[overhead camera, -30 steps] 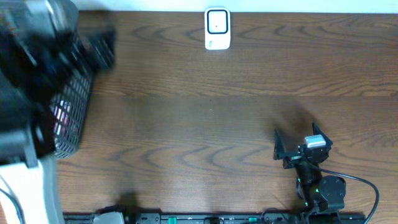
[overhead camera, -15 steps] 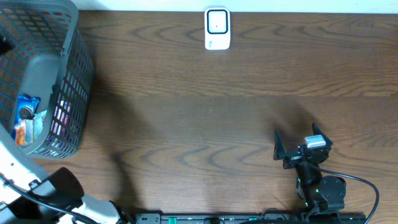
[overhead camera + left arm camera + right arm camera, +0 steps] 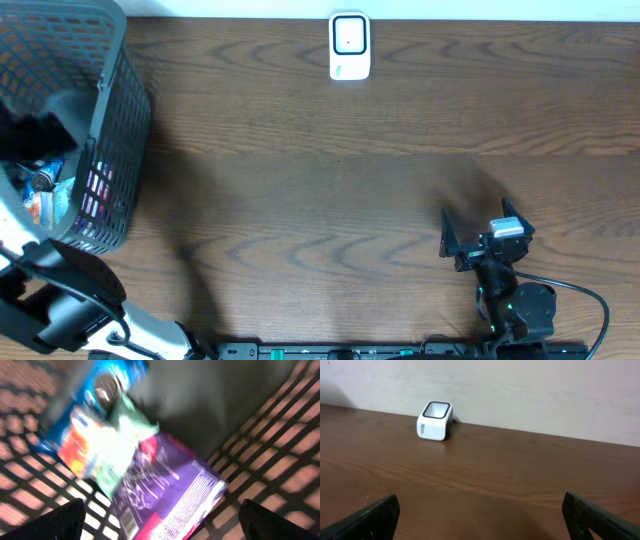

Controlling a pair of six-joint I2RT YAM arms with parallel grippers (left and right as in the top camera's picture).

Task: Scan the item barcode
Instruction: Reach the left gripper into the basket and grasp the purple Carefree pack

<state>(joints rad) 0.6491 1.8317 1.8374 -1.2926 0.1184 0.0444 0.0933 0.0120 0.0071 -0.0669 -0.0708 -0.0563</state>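
Progress is slight: nothing is grasped or scanned yet. Right claw (image 3: 482, 519) rests released near the wooden bench's (image 3: 300, 200) near right corner. Left claw (image 3: 165, 521), also released, hovers over a purple plastic packet (image 3: 167, 487) inside the grey mesh basket (image 3: 125, 110) at the left edge. White box-shaped scanner (image 3: 349, 45) stands at the far edge.

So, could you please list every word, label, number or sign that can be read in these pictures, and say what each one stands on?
No text can be read for certain.
On the scanner: a small dark marking on its side, too small to read.
On the purple packet in the basket: white print and a barcode, both blurred.
On the blue packet: a round biscuit picture; any lettering is blurred.
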